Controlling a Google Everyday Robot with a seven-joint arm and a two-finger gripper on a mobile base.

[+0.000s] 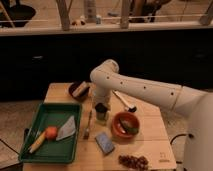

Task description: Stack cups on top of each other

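Just beneath the hand (pixel 101 103) stand the cups (pixel 101 116); whether it grips them I cannot tell.

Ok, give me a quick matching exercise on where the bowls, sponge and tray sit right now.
Things:
1. orange bowl
2. dark brown bowl
3. blue sponge
4. green tray

Places:
A. front left of the table
B. near edge, in front of the gripper
C. right of the gripper
D. back left of the table

The gripper is mid-table, over the pale cup.

Pairs: 1-C, 2-D, 3-B, 4-A.
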